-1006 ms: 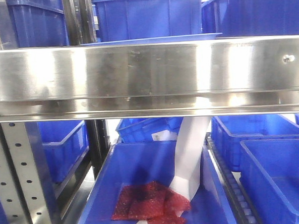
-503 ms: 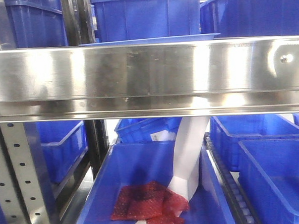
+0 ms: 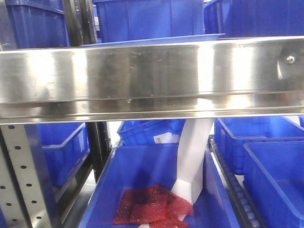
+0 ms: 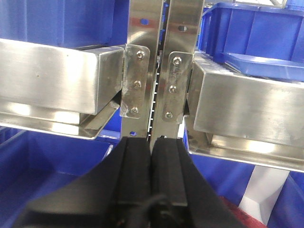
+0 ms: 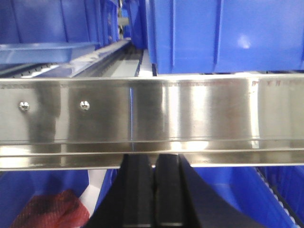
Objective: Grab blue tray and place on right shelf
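Tray (image 4: 266,66) on shelf (image 3: 150,76) behind rail: light, stiff, glossy, likely slippery; grip at flared rim. L gripper (image 4: 152,152) & R gripper (image 5: 153,166): jaws closed, empty.

Broad steel rail of the right shelf (image 3: 150,76) across the frame; blue tray (image 3: 154,40) rim just above it; below, deep blue bin (image 3: 144,167) holding a red mesh bag (image 3: 151,207).

No text, brand, number or sign can be read in any view. A small white label (image 3: 162,139) sits on the deep blue plastic bin (image 3: 142,132) behind the shiny stainless-steel front rail (image 3: 150,73), but its print is too small to make out.
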Available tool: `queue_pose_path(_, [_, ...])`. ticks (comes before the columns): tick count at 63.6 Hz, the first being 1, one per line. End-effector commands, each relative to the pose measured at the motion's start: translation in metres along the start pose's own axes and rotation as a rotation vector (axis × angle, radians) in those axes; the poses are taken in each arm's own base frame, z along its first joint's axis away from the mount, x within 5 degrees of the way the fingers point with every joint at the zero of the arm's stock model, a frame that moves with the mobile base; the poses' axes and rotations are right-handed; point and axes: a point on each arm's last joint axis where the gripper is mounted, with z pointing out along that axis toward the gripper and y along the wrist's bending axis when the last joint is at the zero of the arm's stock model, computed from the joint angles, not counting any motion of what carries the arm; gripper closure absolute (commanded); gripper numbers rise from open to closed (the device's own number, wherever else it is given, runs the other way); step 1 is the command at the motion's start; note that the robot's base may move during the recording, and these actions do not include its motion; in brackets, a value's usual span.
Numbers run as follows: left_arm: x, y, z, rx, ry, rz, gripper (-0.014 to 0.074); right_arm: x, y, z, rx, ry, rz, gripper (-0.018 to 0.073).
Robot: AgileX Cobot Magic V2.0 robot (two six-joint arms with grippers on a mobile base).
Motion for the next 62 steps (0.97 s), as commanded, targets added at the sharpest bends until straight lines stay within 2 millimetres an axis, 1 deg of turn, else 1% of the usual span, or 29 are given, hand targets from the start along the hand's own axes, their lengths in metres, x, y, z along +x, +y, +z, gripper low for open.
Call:
queue_pose_path(1, [0.0017, 0.0014, 0.0001, -0.008, -0.066, -0.008, 0.0645, -0.0184, 0.0002, -0.0038, 0.006, -0.15, -0.003, 0.0504])
queue_pose_path(62, [0.0017, 0.0014, 0.0001, -0.008, -0.066, -0.008, 0.0645, -0.018, 0.0002, -0.0039, 0.005, -0.144, -0.003, 0.0504])
